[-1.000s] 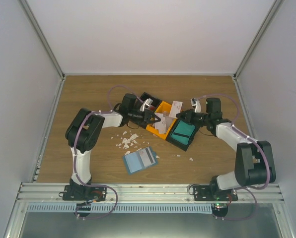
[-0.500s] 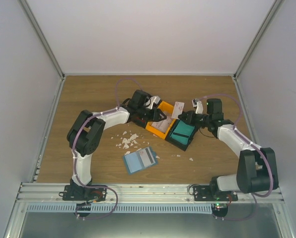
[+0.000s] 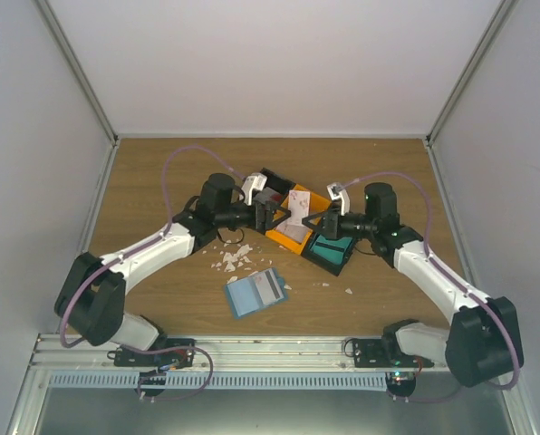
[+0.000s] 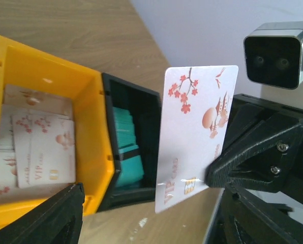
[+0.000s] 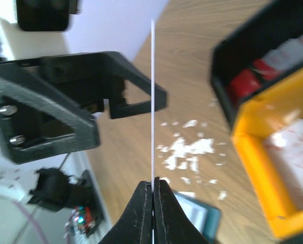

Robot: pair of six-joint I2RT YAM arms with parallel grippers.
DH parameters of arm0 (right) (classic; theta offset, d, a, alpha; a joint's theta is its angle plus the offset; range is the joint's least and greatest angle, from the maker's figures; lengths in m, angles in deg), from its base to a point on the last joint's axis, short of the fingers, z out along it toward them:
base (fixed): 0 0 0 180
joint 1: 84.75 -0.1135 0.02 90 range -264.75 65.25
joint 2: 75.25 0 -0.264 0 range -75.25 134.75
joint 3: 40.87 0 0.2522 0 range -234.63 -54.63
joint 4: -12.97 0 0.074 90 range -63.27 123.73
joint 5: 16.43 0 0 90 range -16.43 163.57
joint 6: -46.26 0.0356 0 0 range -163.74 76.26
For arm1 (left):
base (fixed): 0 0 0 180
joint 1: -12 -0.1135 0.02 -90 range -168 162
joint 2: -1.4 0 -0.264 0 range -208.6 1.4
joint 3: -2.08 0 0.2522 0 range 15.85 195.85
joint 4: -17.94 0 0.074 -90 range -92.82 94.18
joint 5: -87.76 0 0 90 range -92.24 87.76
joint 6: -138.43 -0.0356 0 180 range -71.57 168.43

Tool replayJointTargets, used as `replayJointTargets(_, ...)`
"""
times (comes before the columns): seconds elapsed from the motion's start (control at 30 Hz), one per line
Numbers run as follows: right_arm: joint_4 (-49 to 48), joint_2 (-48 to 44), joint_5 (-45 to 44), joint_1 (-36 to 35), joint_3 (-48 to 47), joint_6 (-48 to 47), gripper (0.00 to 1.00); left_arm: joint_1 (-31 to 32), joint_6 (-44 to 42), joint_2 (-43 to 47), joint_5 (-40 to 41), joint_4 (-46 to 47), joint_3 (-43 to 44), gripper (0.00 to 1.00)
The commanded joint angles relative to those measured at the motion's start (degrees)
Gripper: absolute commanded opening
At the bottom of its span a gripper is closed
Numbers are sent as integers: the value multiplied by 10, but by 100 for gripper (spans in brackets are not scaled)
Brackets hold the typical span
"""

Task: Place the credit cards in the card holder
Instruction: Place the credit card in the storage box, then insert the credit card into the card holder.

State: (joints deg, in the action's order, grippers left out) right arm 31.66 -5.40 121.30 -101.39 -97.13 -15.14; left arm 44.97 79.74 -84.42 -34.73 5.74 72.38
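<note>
My right gripper (image 5: 153, 185) is shut on the bottom edge of a white credit card (image 5: 152, 101) with red blossom print, held upright above the bins. From the top the card (image 3: 298, 203) sits between my right gripper (image 3: 327, 220) and my left gripper (image 3: 268, 215). The left gripper (image 4: 151, 223) is open and faces the card (image 4: 200, 127) closely without touching it. More credit cards (image 4: 39, 147) lie in the orange bin (image 4: 98, 132). The dusty-blue card holder (image 3: 255, 292) lies open on the table nearer the arm bases, with a pale card on it.
A black bin (image 3: 333, 243) holding a teal block (image 4: 126, 152) adjoins the orange bin (image 3: 284, 237). Another black bin with red items (image 5: 248, 81) sits behind. White scraps (image 3: 234, 258) litter the wood between the bins and the holder.
The left gripper has opened and its arm has stretched out higher. The right gripper has carried the card leftward, toward the left gripper.
</note>
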Motion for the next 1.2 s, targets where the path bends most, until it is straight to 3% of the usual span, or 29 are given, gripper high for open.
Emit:
replayJointTargets(0.0, -78, -41, 89, -37, 12, 17, 0, 2, 45, 62, -31, 108, -68, 75)
replayJointTargets(0.07, -94, -53, 114, -54, 10, 24, 0, 2, 50, 77, -52, 126, -81, 74)
replayJointTargets(0.17, -94, -64, 135, -80, 7, 21, 1, 2, 60, 96, -85, 146, -90, 63)
replayJointTargets(0.4, -93, -76, 143, -102, 15, 28, 0, 2, 87, 130, -152, 194, -117, 16)
replayJointTargets(0.47, -96, -81, 136, -103, 14, 33, 8, 2, 89, 134, -162, 194, -122, 1)
replayJointTargets(0.57, -106, -93, 110, -103, 11, 41, 30, 2, 88, 144, -164, 192, -130, 0)
replayJointTargets(0.63, -131, -96, 102, -104, 14, 57, 32, 2, 91, 153, -165, 193, -135, 0)
replayJointTargets(0.8, -219, -90, 110, -105, 36, 108, 21, 2, 102, 168, -171, 198, -146, 0)
replayJointTargets(0.93, -226, -82, 109, -109, 38, 112, 9, 2, 110, 171, -178, 209, -157, 0)
replayJointTargets(1.17, -240, -69, 108, -118, 41, 115, 7, 2, 114, 169, -177, 210, -170, 2)
